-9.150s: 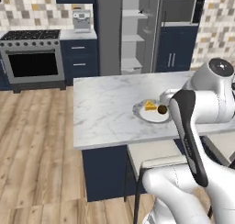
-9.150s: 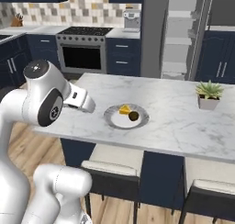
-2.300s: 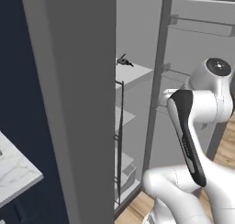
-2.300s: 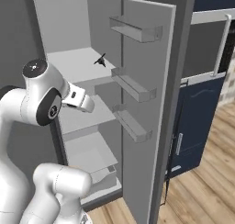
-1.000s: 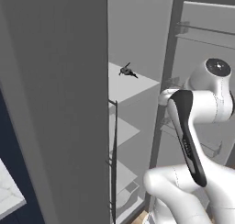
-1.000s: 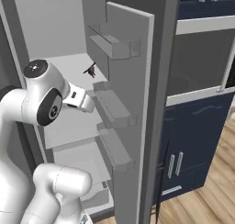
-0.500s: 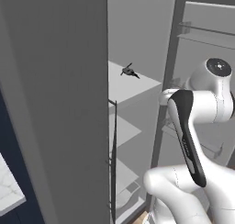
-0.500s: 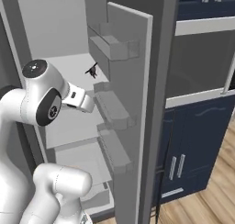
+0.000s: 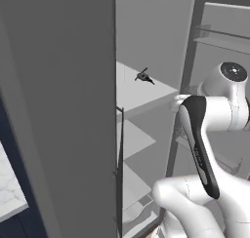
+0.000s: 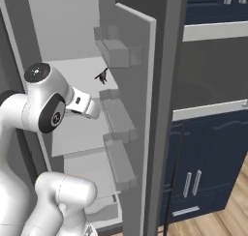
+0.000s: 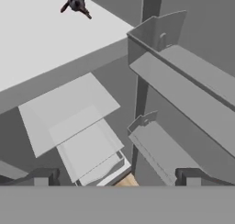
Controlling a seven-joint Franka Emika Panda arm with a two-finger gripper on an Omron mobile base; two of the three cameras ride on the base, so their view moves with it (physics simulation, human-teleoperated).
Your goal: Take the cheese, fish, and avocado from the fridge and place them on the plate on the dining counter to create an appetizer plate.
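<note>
The fridge (image 10: 140,109) stands open in front of me, with pale grey shelves (image 11: 46,44) and door racks (image 11: 183,81). The fish (image 9: 143,76) is a small dark shape lying on an upper shelf; it also shows in the right base view as the fish (image 10: 102,76) and at the top left of the hand view as the fish (image 11: 76,2). My gripper (image 11: 117,177) is open with nothing between its fingertips (image 11: 41,177), and it is held well short of the fish, in front of the shelves. The cheese, avocado and plate are out of view.
The fridge door with its racks (image 10: 118,116) stands to the right of my arm. Navy cupboards (image 10: 203,148) and a wooden floor (image 10: 227,215) lie further right. A marble corner of the kitchen counter (image 9: 7,193) shows at the lower left.
Both base views have shifted slightly, so the camera has moved a little. The arm keeps its pose, the gripper stays open, and the fish lies on the same shelf.
</note>
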